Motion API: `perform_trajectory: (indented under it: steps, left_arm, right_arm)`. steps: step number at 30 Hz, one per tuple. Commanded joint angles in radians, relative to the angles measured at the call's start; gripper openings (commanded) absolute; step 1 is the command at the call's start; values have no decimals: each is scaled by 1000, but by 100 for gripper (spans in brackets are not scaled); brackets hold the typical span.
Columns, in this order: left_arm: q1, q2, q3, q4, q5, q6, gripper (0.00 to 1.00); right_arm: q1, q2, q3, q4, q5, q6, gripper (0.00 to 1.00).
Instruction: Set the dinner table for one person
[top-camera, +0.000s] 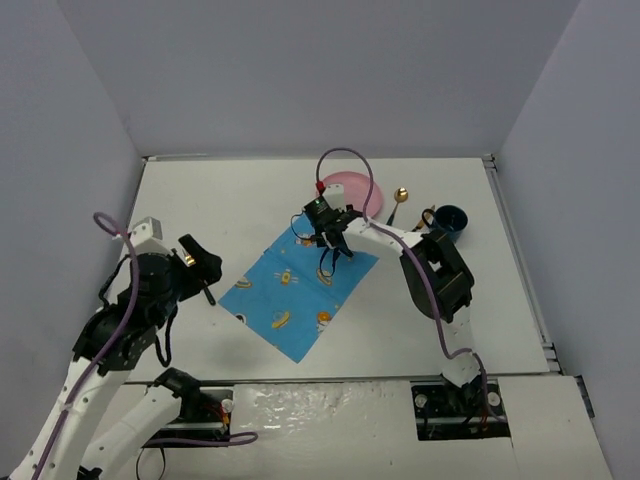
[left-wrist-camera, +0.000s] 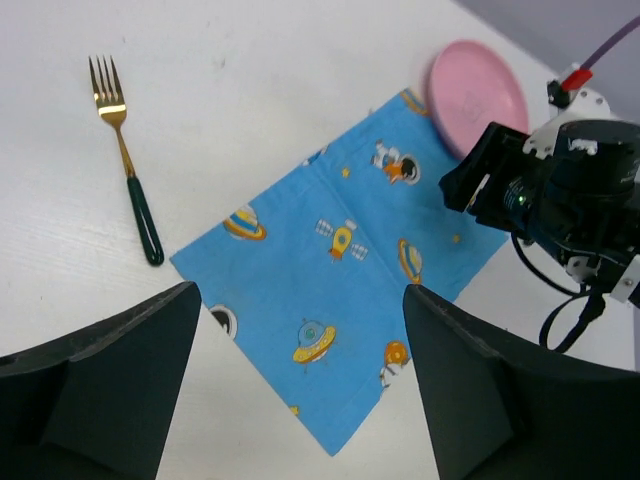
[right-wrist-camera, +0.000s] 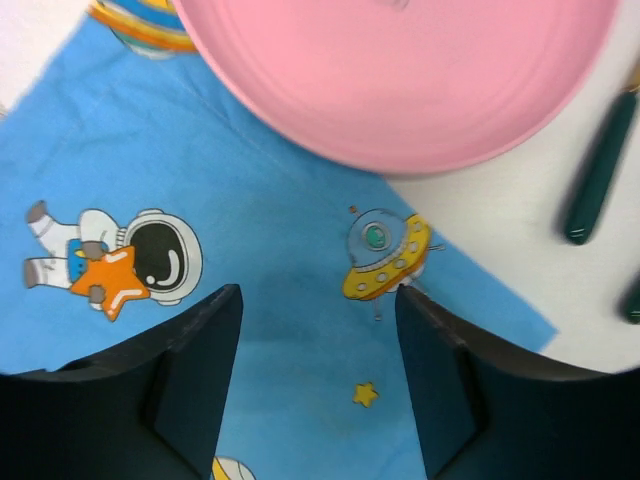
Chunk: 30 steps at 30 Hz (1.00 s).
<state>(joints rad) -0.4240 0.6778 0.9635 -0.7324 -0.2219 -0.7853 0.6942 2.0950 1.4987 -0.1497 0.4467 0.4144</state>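
Our right gripper (right-wrist-camera: 318, 300) hangs w/ fingers apart, empty, low over the space-print placemat (right-wrist-camera: 260, 250). The pink plate (right-wrist-camera: 400, 70) sits just ahead, rim lapping the mat's corner. Left gripper (left-wrist-camera: 300, 300), also spread & empty, hovers high. Fork (left-wrist-camera: 125, 160) lies ahead-left on the dinner table (left-wrist-camera: 260, 70), bare room around it.

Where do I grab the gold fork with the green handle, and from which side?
Probably take the gold fork by its dark green handle, mid-length, from straight above, closing across its narrow width: it lies flat on the white tabletop, with nothing to get under.
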Motion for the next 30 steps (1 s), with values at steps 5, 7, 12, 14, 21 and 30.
perform_trajectory:
  steps: [5,7,12,14,21,30]
  left_arm:
    - [4,11,11,45,-69,39,87]
    - [4,34,13,39,-72,45,87]
    - [4,64,16,36,-78,53,87]
    - [4,57,10,47,-75,62,87]
    - [4,53,9,31,-98,68,87]
    - [4,59,-5,53,-96,68,87]
  right_arm:
    - [-132,-253,-7,23,80,10,64]
    - [-206,-251,-29,19,12,63,60]
    - [-367,-217,-150,142,-229,197,51]
    - [-406,-219,-214,245,-331,251,51]
    - [-450,-185,-286,456,-590,342,53]
    - [-450,-185,-311,546,-633,353,52]
